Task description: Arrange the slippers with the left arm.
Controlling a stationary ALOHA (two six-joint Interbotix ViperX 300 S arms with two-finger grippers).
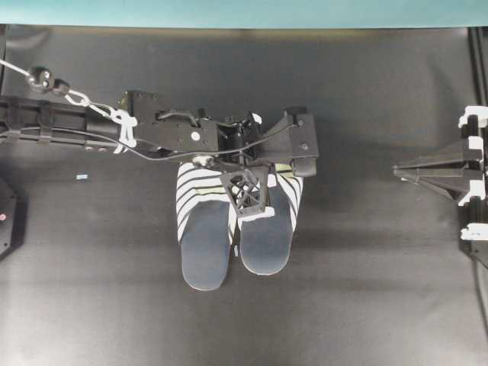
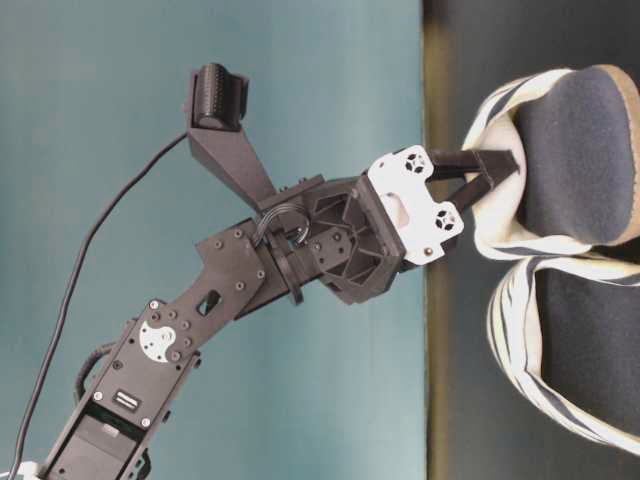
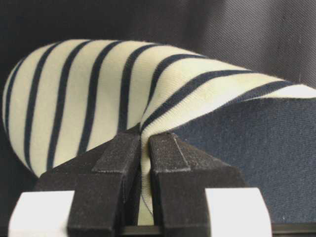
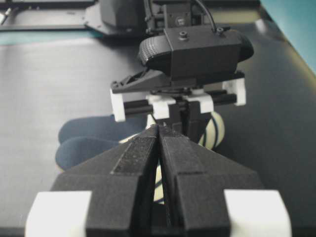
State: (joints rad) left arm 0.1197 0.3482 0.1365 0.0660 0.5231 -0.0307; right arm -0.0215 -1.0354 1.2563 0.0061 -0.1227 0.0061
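Two slippers lie side by side on the black mat, striped toe covers toward the back. One is on the left (image 1: pixel 206 248) and one on the right (image 1: pixel 268 236). My left gripper (image 1: pixel 248 194) reaches in from the left, low over the toe covers. It is shut on the edge of the right slipper's striped toe cover (image 3: pixel 74 98). In the left wrist view, fabric is pinched between the fingers of the gripper (image 3: pixel 144 143). The table-level view shows the same grip (image 2: pixel 487 175) on the upper slipper (image 2: pixel 575 150). My right gripper (image 1: pixel 398 171) is shut and empty at the far right.
A teal wall (image 1: pixel 229 11) runs along the back of the mat. A small pale tag (image 1: pixel 81 177) lies on the mat at left. The left arm's body and cables (image 1: pixel 114 126) span the left half. In the right wrist view the right gripper (image 4: pixel 159 129) points at the left arm's camera (image 4: pixel 195 49).
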